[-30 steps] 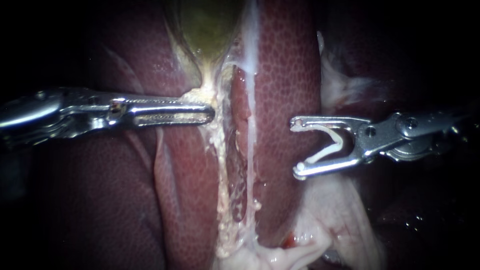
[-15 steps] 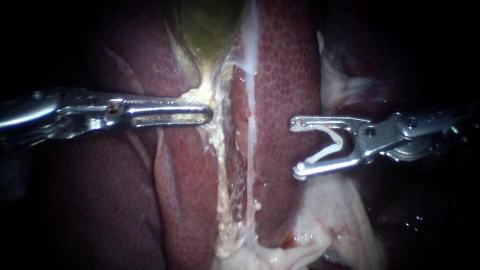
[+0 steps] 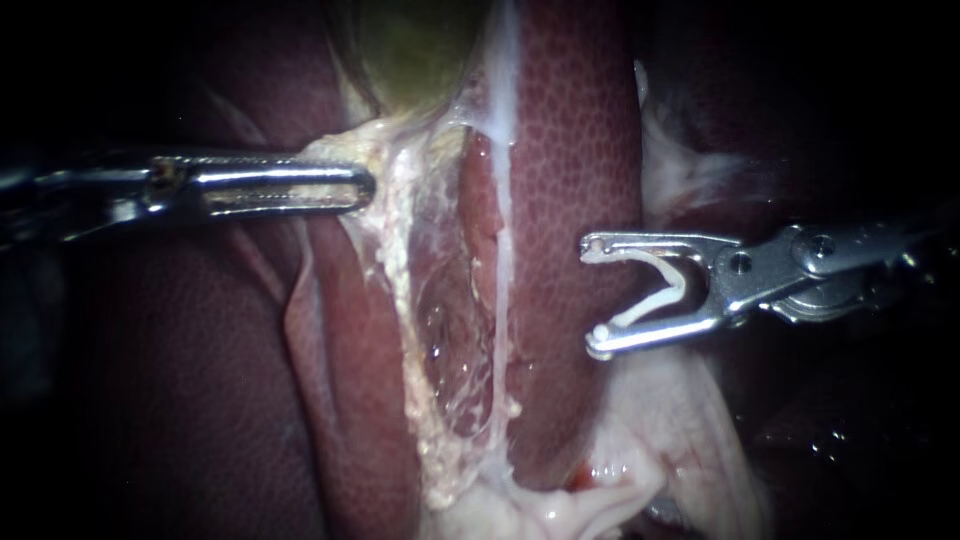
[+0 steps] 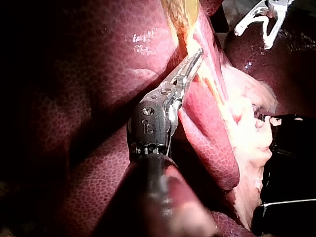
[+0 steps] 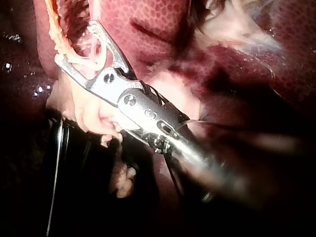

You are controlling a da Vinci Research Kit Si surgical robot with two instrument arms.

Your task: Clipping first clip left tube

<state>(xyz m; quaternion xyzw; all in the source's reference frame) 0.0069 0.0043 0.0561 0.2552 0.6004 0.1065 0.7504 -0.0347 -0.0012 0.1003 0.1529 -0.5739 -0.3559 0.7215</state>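
Left instrument (image 3: 362, 188) grips, right instrument (image 3: 593, 295) hovers with clip (image 3: 655, 290) loaded.
Upper left, jaws clamped on pale tissue (image 3: 398, 150) under the gallbladder (image 3: 410, 60); left tube (image 3: 408, 320) runs down centre frame; right of it, well apart, wide-spread jaws cradle the open white clip.

We're at a surgical bench, pretty clearly: liver (image 3: 570, 150) and gallbladder (image 3: 410, 50) lying bare, left instrument (image 3: 362, 188) and right instrument (image 3: 593, 295) over them, white clip (image 3: 678, 285) loaded
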